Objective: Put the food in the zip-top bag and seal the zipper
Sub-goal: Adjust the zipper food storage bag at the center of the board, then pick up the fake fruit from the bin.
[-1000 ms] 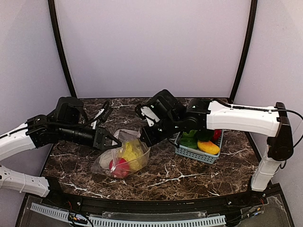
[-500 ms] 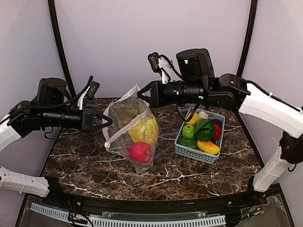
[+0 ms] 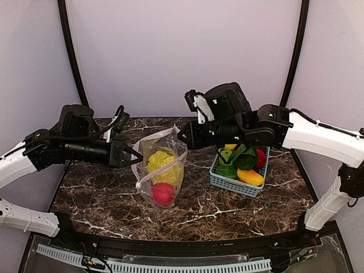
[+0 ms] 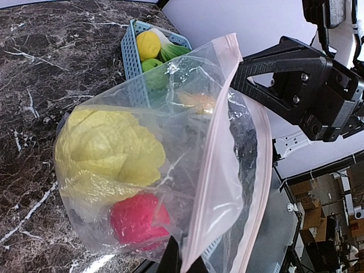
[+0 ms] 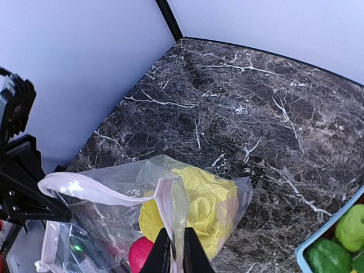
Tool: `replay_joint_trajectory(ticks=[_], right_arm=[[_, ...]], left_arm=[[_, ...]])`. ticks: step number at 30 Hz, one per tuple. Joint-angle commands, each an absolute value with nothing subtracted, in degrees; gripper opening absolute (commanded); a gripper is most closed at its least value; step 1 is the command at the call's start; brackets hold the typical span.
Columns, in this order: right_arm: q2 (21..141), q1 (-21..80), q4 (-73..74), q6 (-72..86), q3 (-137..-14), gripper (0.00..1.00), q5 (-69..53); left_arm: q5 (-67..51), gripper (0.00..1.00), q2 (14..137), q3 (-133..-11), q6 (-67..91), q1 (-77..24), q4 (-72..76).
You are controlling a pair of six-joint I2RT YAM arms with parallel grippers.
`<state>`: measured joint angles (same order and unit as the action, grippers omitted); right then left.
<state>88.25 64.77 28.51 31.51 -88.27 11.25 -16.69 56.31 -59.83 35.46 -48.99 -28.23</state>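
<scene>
The clear zip-top bag (image 3: 162, 170) hangs upright between my two grippers, its bottom down at the marble table. Inside it are a pale yellow cabbage (image 3: 162, 162) and, below that, a red fruit (image 3: 163, 193). My left gripper (image 3: 135, 156) is shut on the left end of the bag's mouth. My right gripper (image 3: 183, 136) is shut on the right end. In the left wrist view the pinkish zipper (image 4: 219, 142) runs up from my left gripper (image 4: 183, 263), its two sides apart. In the right wrist view my right gripper (image 5: 172, 253) pinches the zipper (image 5: 85, 187) above the cabbage (image 5: 199, 210).
A light-blue basket (image 3: 236, 185) stands right of the bag, under the right forearm. It holds a lemon (image 3: 230, 147), a green apple (image 3: 226, 158), an orange-yellow pepper (image 3: 250, 176), a leafy green (image 3: 245, 158) and a red piece (image 3: 260, 158). Walls close the back and sides.
A second ago the bag lay on the table. Both grippers lifted it high by its mouth, then came down and closer together, so it now hangs lower.
</scene>
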Motion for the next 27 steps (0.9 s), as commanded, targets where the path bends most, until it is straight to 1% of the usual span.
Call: replay_joint_trajectory(ticks=[1, 4, 5, 7, 9, 11, 12, 14, 20, 23, 27], right_arm=[[85.44, 64.52, 28.10, 31.74, -87.61, 0.22, 11.32], [84.27, 64.08, 28.15, 31.10, -88.14, 0.56, 10.61], [83.55, 64.01, 28.20, 30.58, -88.46, 0.64, 10.01], [81.36, 63.85, 28.90, 29.52, -89.31, 0.78, 9.89], [78.52, 63.77, 29.04, 28.51, -89.20, 0.88, 10.19], [75.15, 63.48, 29.25, 27.74, -87.89, 0.96, 11.20], [73.80, 63.12, 29.31, 27.51, -86.84, 0.98, 11.90], [71.93, 61.42, 31.17, 27.20, -85.03, 0.99, 12.74], [69.76, 51.12, 43.68, 32.39, -80.87, 0.99, 15.75], [68.19, 45.23, 44.69, 33.11, -76.27, 0.99, 16.32], [68.98, 35.83, 44.17, 33.21, -71.42, 0.99, 13.53]], left_arm=[[-18.00, 0.01, 55.96, -60.35, 35.90, -48.61, -27.05], [-17.91, 0.01, 55.73, -60.34, 35.84, -48.59, -26.46], [-17.86, 0.01, 55.73, -60.41, 35.85, -48.51, -26.39], [-17.91, 0.01, 55.93, -60.41, 35.70, -48.45, -26.49], [-18.05, 0.01, 56.28, -60.43, 35.75, -48.32, -26.34], [-18.74, 0.01, 57.02, -60.63, 36.10, -48.12, -25.16], [-19.32, 0.01, 57.34, -60.73, 36.34, -48.10, -23.84], [-20.20, 0.01, 58.35, -60.96, 36.79, -47.99, -21.80], [-21.07, 0.01, 61.04, -60.84, 37.72, -47.81, -18.06], [-20.29, 0.01, 60.67, -59.99, 38.67, -47.81, -15.55], [-18.31, 0.01, 59.69, -59.58, 38.61, -47.51, -15.54]])
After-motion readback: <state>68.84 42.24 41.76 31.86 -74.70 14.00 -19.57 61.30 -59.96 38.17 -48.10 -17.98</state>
